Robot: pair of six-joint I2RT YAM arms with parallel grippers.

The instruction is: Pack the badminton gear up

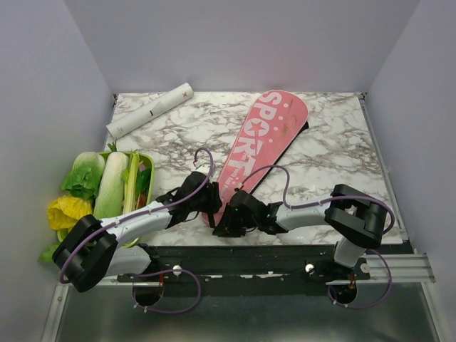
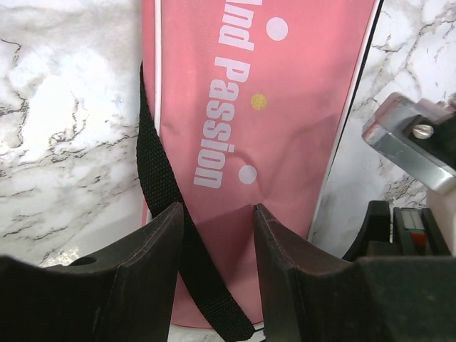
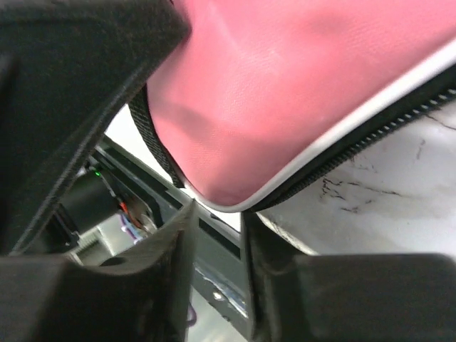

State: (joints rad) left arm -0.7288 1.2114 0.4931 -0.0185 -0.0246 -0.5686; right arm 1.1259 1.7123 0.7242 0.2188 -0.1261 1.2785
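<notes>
The pink cover (image 1: 260, 139) lettered "SPORT" lies diagonally on the marble table, wide end far right, narrow end near the front edge. My left gripper (image 1: 211, 206) is open over that narrow end; in the left wrist view (image 2: 217, 235) its jaws straddle the cover (image 2: 285, 107) and its black strap (image 2: 153, 164). My right gripper (image 1: 226, 224) is at the cover's near tip; in the right wrist view (image 3: 214, 235) its jaws stand narrowly apart with nothing between them, just below the cover's rounded end (image 3: 299, 85). The white tube (image 1: 149, 110) lies at the far left. Rackets and shuttlecocks are out of view.
A green tray (image 1: 148, 167) of leafy vegetables (image 1: 107, 185) stands at the left edge beside my left arm. The table's front edge and black rail (image 1: 285, 253) run just below both grippers. Grey walls enclose the table on three sides.
</notes>
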